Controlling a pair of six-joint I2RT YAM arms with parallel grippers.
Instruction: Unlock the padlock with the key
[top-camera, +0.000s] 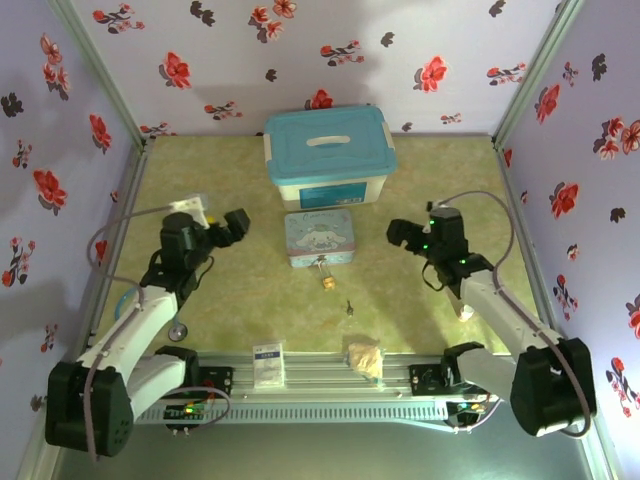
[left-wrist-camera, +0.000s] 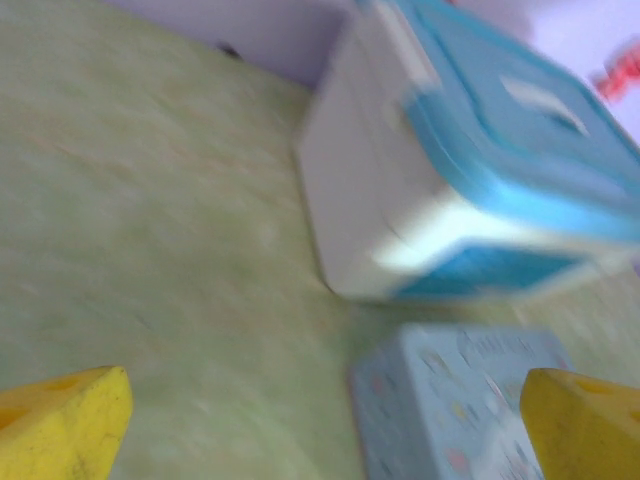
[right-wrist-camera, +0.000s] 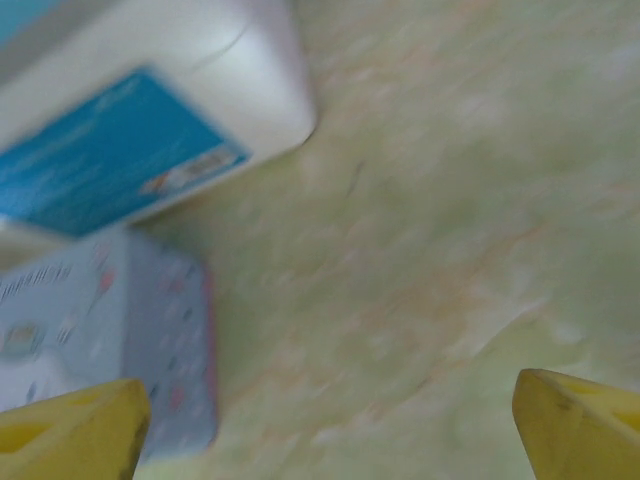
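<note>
Both end effectors are released and carry nothing: left end effector (top-camera: 230, 228) and right end effector (top-camera: 408, 236) hang above the worktop (top-camera: 200, 180) either side of the blue tin (top-camera: 320, 238), with yellow fingertips (left-wrist-camera: 65, 420) spread to the frame corners in each wrist view. The padlock (top-camera: 326, 280) lies on the worktop just in front of the tin, on the side toward the arm bases. Its long axis runs roughly front to back, shackle toward the tin, brass body toward you. The key (top-camera: 348, 307) is near it, apart, a little further toward the bases and to the right. So both targets sit inward of and nearer the bases than either end effector. The right one is clearly closer to the key; the padlock is roughly between the two, so I'd judge right takes key, left steadies lock. You can't rely on the wrist views: both are smeared, and I can make out just the storage box (left-wrist-camera: 470, 170) and the tin there. From above, the key is too small to tell bow from blade, the keyhole face is unreadable, and I can't tell whether the shackle touches the tin.
</note>
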